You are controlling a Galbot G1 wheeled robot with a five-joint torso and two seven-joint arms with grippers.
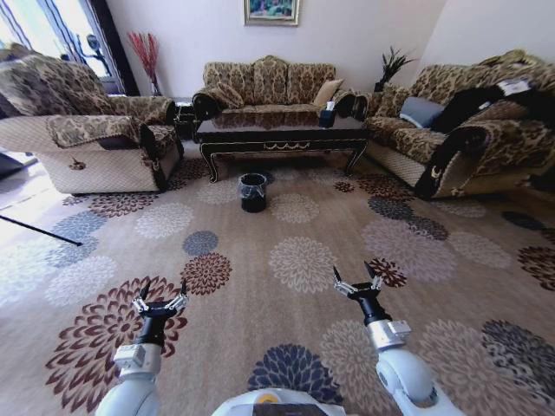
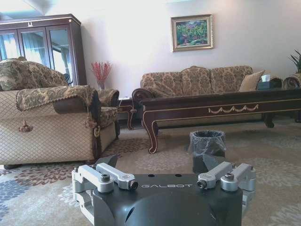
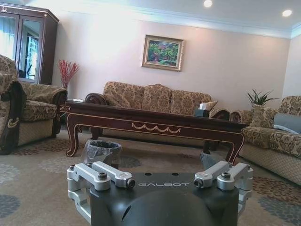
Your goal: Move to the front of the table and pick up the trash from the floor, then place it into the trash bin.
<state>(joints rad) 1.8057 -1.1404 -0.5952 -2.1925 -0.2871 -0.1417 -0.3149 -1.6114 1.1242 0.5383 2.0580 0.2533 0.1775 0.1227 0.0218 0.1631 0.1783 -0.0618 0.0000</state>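
The dark wood table (image 1: pixel 282 132) stands far ahead in front of the middle sofa, also seen as the table (image 2: pixel 221 109) and the table (image 3: pixel 155 125) from the wrists. The black trash bin (image 1: pixel 252 191) with its clear liner stands on the patterned floor (image 1: pixel 286 260) just before the table; the wrist views show the trash bin (image 2: pixel 207 143) and the trash bin (image 3: pixel 100 151). The trash is out of view. My left gripper (image 1: pixel 162 295) and right gripper (image 1: pixel 357 279) hover low over the carpet near me, both open and empty. Each wrist view looks over its own gripper, the left gripper (image 2: pixel 162 165) and the right gripper (image 3: pixel 162 167).
An armchair (image 1: pixel 95 143) stands at the left, a sofa (image 1: pixel 269 87) behind the table and another sofa (image 1: pixel 468 121) at the right. A dark tissue box (image 1: pixel 327 115) sits on the table. Wide open carpet lies between me and the bin.
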